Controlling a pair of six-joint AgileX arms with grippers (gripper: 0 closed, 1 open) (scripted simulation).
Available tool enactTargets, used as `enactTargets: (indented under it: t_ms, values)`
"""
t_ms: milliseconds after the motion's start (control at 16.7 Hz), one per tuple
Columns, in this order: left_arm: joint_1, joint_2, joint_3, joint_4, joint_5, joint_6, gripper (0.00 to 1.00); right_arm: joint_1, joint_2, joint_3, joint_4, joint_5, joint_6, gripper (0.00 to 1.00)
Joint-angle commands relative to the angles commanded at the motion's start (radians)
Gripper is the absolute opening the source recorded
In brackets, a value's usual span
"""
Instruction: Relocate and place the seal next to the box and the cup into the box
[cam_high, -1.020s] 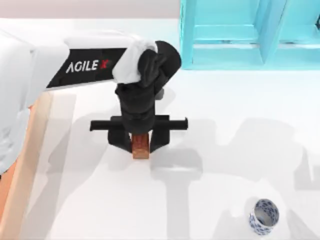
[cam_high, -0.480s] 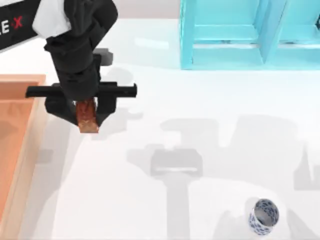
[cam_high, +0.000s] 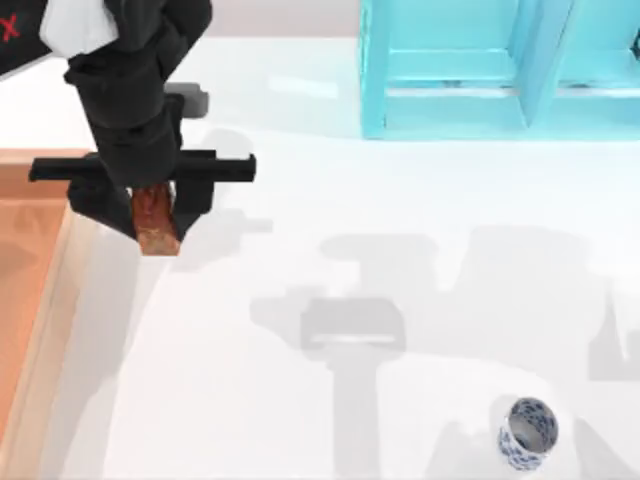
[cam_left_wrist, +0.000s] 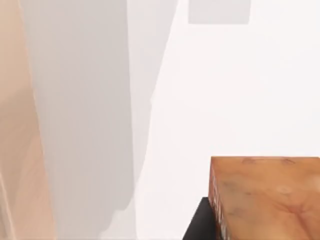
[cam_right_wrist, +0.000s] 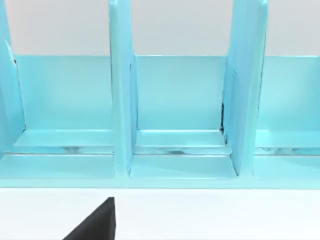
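My left gripper (cam_high: 152, 218) is shut on the seal (cam_high: 157, 230), a reddish-brown mottled block, and holds it above the table just right of the box's right rim. The left wrist view shows the seal (cam_left_wrist: 265, 200) close up, with the tan rim of the box (cam_left_wrist: 15, 150) off to one side. The box (cam_high: 48, 310), orange-brown with lighter rims, lies at the table's left edge. The cup (cam_high: 527, 432), white with a blue pattern, stands upright at the front right, far from both. A dark part of my right gripper (cam_right_wrist: 95, 225) faces the shelf.
A turquoise shelf structure (cam_high: 480, 70) stands along the back right of the table, and its compartments (cam_right_wrist: 175, 100) face the right wrist camera. White tabletop (cam_high: 380, 300) stretches between the box and the cup.
My left arm has carried the seal from the table's middle leftward and slightly back, ending beside the box's right rim. The cup has stayed put.
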Motion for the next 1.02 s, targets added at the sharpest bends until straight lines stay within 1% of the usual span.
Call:
enactTargets:
  t_ms: [540,840,1020]
  values:
    - [0.056,0.074,0.190,-0.105,0.002,0.057,0.00,0.000,0.000,0.000,0.000,0.000,0.000,1.00]
    - [0.053,0.072,0.189,-0.102,0.001,0.060,0.00,0.000,0.000,0.000,0.000,0.000,0.000,1.00]
    - [0.056,0.077,0.130,-0.039,0.001,0.061,0.00,0.000,0.000,0.000,0.000,0.000,0.000,1.00]
